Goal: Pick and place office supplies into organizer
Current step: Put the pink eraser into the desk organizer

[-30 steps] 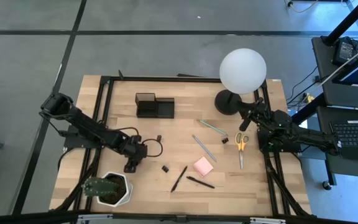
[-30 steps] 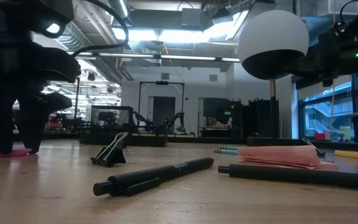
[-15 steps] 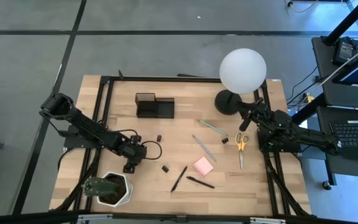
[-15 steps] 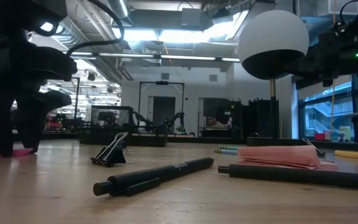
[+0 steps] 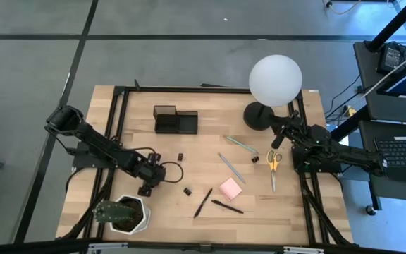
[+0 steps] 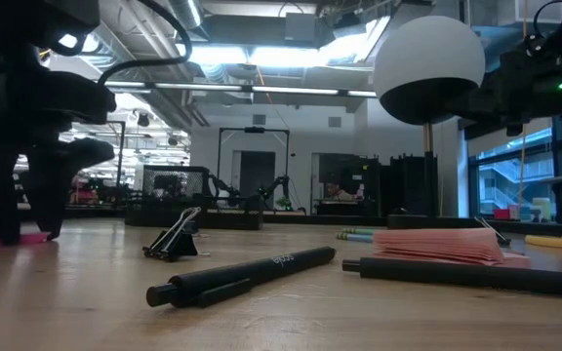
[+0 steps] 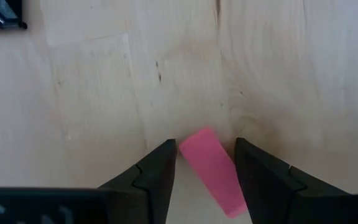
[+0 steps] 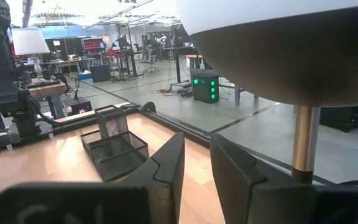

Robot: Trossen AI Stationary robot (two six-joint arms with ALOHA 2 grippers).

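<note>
My left gripper (image 5: 146,189) points down at the table near its left front, open, with its fingers on either side of the small pink eraser (image 7: 213,171), which lies flat on the wood. Whether a finger touches the eraser, I cannot tell. The black organizer (image 5: 175,121) stands toward the far edge. Yellow-handled scissors (image 5: 273,166), the pink sticky-note pad (image 5: 230,188), two black pens (image 5: 203,202), two pencils (image 5: 231,168) and binder clips (image 5: 187,190) lie spread over the middle and right. My right gripper (image 5: 275,137) waits at the right edge, its fingers a narrow gap apart.
A white globe lamp (image 5: 275,80) stands on its dark base (image 5: 257,115) at the far right. A white plant pot (image 5: 125,214) sits at the near left, close to my left gripper. In the low view a binder clip (image 6: 176,241) and a pen (image 6: 247,276) lie in front.
My left gripper has shifted a little over the eraser, with its fingers still astride it. The eraser and the other supplies have stayed where they were.
</note>
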